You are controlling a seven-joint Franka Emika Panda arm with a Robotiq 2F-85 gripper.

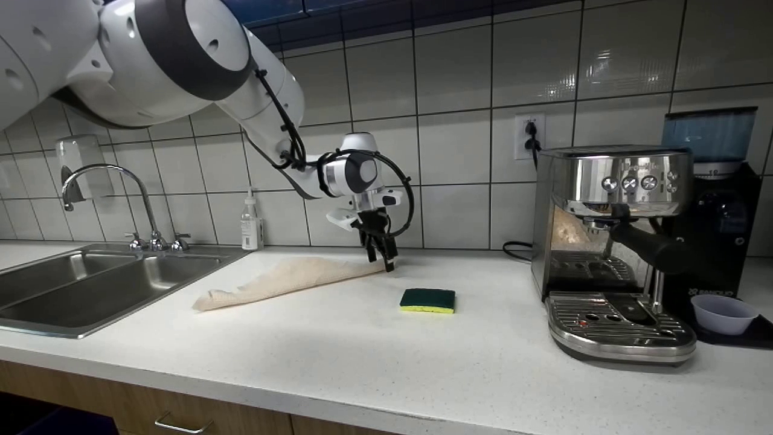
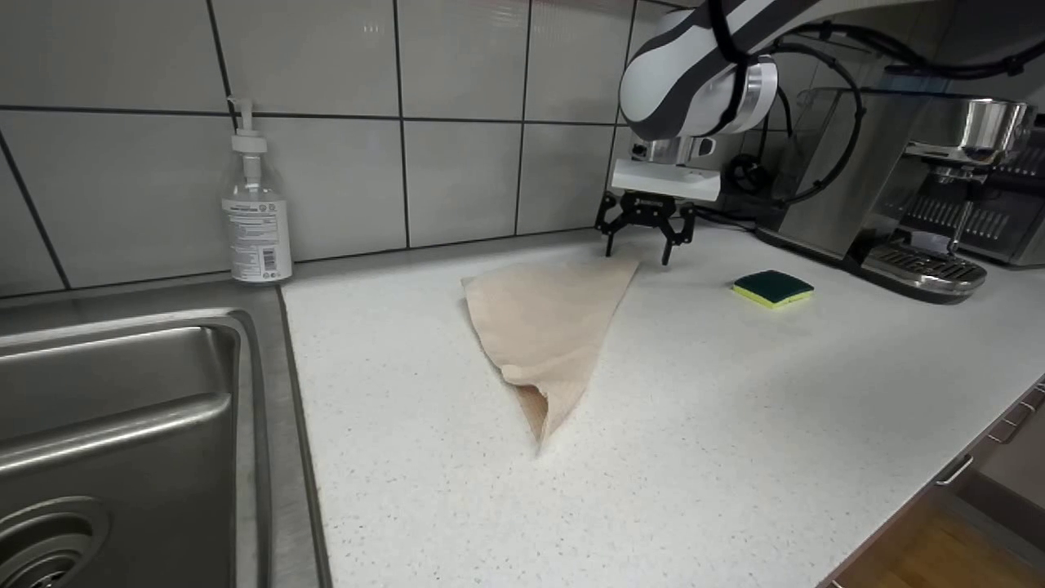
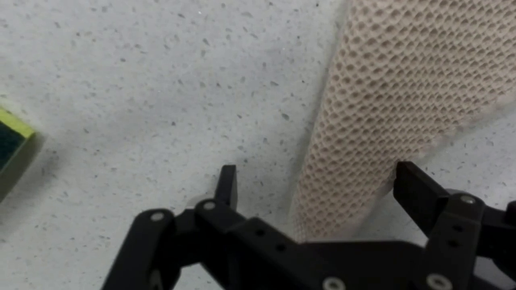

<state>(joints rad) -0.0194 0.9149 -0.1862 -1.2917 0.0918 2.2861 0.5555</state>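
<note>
White worktop (image 1: pixel 374 356): cloth (image 2: pixel 547 314) lies near back edge. My gripper (image 3: pixel 316 173) straddles its tip, jaws wide apart, nothing held. Looks light, limp, textured; narrow tip seems best to pinch.

From my wrist view, the cloth (image 3: pixel 375 104) looks matt, its weave rough and dimpled; the counter (image 3: pixel 161 100) is smooth and finely speckled. My gripper (image 3: pixel 316 175) shows a dull, matt finish. Elsewhere I pick out glossy tiles (image 2: pixel 457 180), a metal sink (image 2: pixel 284 490) with a satin sheen, a shiny metal coffee machine (image 1: pixel 589 193) and a wood-fronted drawer (image 1: pixel 241 417).
</note>
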